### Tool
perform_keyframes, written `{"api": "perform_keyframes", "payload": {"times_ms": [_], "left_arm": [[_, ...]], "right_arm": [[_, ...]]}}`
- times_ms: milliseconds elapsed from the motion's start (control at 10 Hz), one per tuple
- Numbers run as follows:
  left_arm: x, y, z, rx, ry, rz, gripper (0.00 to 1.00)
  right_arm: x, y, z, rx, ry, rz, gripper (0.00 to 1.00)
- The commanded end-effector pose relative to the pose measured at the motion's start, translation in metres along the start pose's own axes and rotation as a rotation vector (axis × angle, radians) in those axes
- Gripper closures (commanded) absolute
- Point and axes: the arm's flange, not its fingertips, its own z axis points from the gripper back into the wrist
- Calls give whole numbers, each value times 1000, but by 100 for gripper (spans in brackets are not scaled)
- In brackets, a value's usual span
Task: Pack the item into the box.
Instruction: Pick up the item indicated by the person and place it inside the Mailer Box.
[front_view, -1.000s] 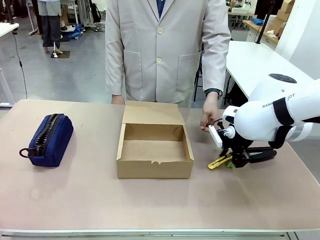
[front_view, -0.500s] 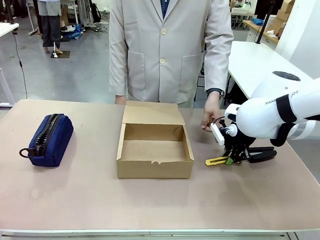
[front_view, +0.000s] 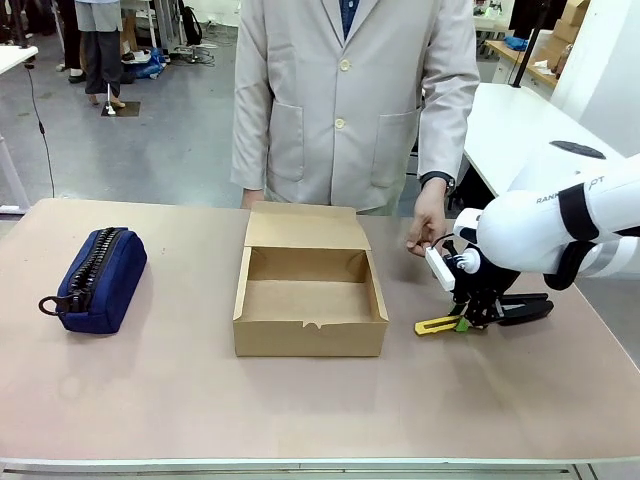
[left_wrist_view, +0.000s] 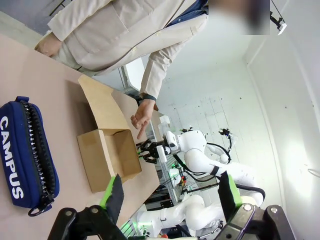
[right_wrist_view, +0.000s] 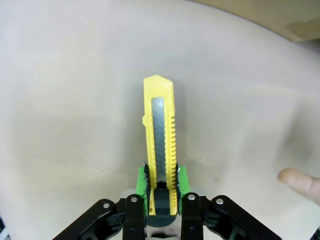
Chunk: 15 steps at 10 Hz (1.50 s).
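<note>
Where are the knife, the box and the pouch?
knife (right_wrist_view: 159, 135), right wrist view, middle of its body
box (front_view: 300, 340), front view, near wall
pouch (front_view: 110, 285), front view, blue side

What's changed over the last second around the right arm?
The right gripper shut on the knife, which swung from slanted to level, tip towards the box. The person shifted towards picture right. Box and pouch stayed put.

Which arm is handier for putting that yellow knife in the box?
Right: the right pincer is shut on the slim yellow utility knife beside the open brown cardboard box; the left pincer hangs open, empty.
</note>
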Motion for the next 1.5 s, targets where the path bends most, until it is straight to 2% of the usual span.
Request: {"api": "perform_keyframes", "payload": {"times_ms": [0,100,300,400,500,600,700,800,1000,1100,1300,1400], "left_arm": [[1,-2,-1,-17,-8,-21,0],[1,-2,-1,-17,-8,-21,0],[1,-2,-1,-17,-8,-21,0],[1,-2,-1,-17,-8,-21,0],[1,-2,-1,-17,-8,-21,0],[1,-2,-1,-17,-8,-21,0],[1,-2,-1,-17,-8,-21,0],[1,-2,-1,-17,-8,-21,0],[1,-2,-1,-17,-8,-21,0],[1,-2,-1,-17,-8,-21,0],[1,-2,-1,-17,-8,-21,0],[1,-2,-1,-17,-8,-21,0]], "right_arm": [[2,37,62,39,-83,0,100],[12,60,94,33,-60,10,100],[31,88,136,-99,-31,-36,100],[31,88,138,-135,32,-139,100],[18,83,130,-143,47,-204,90],[30,62,159,-95,-48,-38,90],[29,66,172,-135,-21,-106,90],[42,60,173,-130,-18,-121,73],[96,31,182,-115,-2,-153,73],[135,8,177,-114,29,-174,73],[203,-37,141,-106,-33,-78,73],[225,-50,115,-78,-21,-31,73]]}}
